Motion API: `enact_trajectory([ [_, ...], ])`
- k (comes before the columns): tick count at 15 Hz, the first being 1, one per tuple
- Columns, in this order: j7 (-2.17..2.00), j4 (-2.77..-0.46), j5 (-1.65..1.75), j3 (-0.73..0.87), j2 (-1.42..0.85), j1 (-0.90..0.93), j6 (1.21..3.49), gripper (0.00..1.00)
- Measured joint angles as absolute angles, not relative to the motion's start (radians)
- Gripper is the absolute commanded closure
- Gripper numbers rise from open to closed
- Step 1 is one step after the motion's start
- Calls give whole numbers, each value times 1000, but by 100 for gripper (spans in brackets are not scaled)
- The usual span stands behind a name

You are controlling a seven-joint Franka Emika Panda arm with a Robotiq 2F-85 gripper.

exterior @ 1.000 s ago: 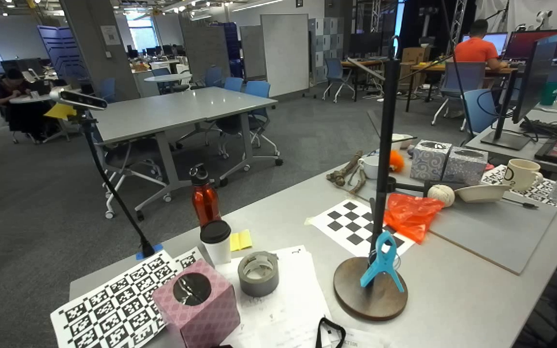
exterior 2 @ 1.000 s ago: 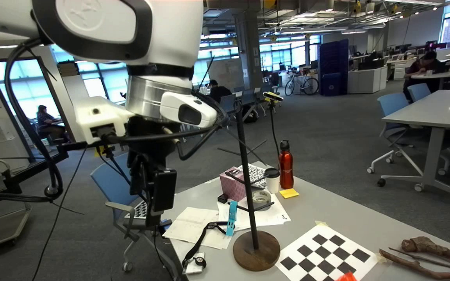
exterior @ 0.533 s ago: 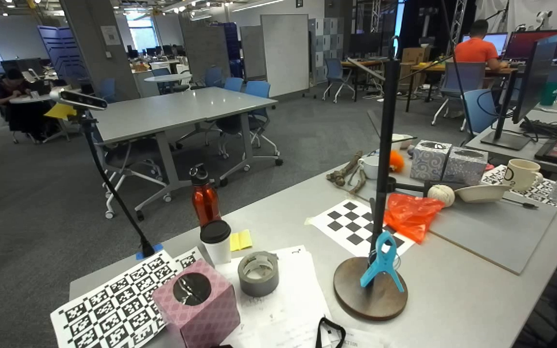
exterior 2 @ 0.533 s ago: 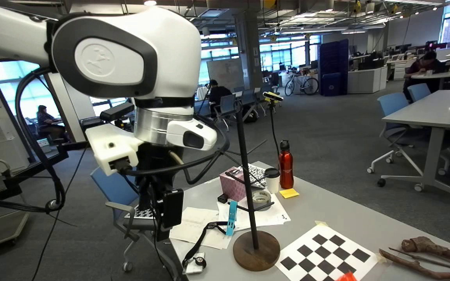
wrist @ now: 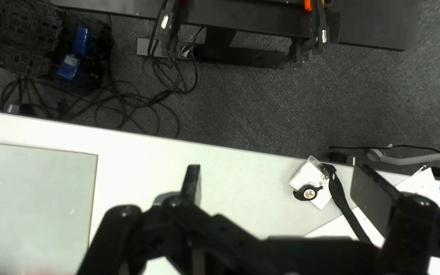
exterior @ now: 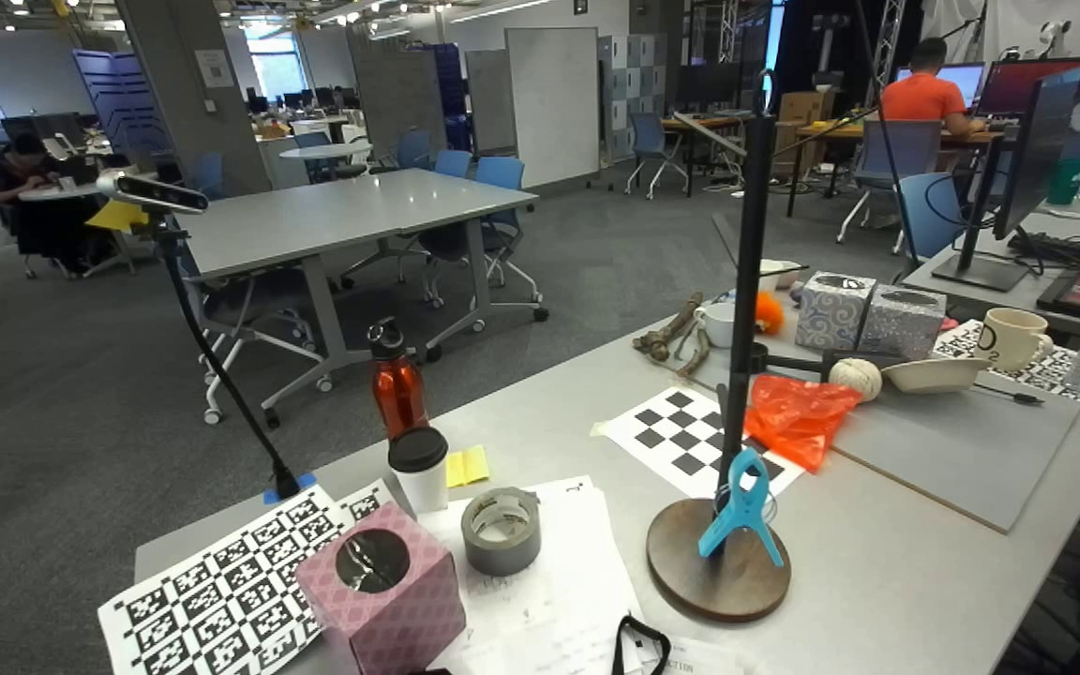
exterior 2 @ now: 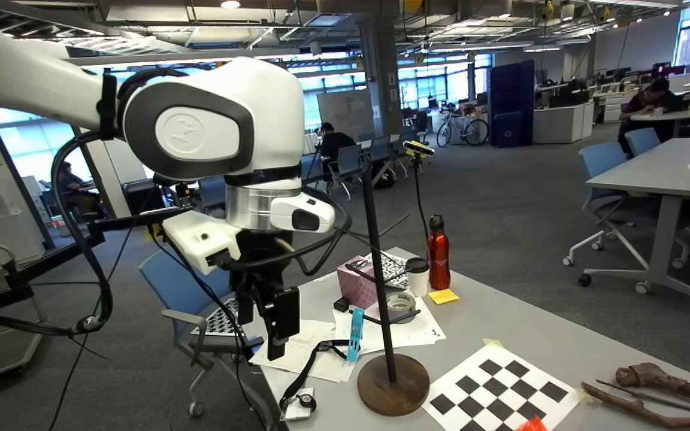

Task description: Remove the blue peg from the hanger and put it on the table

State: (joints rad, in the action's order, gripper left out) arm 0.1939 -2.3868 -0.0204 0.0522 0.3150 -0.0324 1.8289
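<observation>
Wrist view: tool (wrist: 277, 183) spread wide, nothing gripped. Blue peg (exterior 2: 355, 335) hanging on hanger (exterior 2: 380, 281) in both exterior views; off to tool's side, not touching. Likely approach step: best straddle peg squarely, pinch firmly, slide free without tipping hanger, lower to table (wrist: 136, 172).

In an exterior view, we see a grey table (exterior: 887, 572) carrying the hanger (exterior: 747, 300) on its round wooden base (exterior: 718, 592). Around that base we find a checkerboard sheet (exterior: 676, 436) at twelve o'clock, a grey board (exterior: 971, 459) at two, loose papers (exterior: 568, 577) at nine and a red bottle (exterior: 399, 394) at ten.
</observation>
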Motion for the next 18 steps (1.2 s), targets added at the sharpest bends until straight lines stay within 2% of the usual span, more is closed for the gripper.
enact_trajectory([
  [7,139,-2388,-23,2,239,-10,1929,0],
  [18,139,-2388,-25,4,230,-8,1930,0],
])
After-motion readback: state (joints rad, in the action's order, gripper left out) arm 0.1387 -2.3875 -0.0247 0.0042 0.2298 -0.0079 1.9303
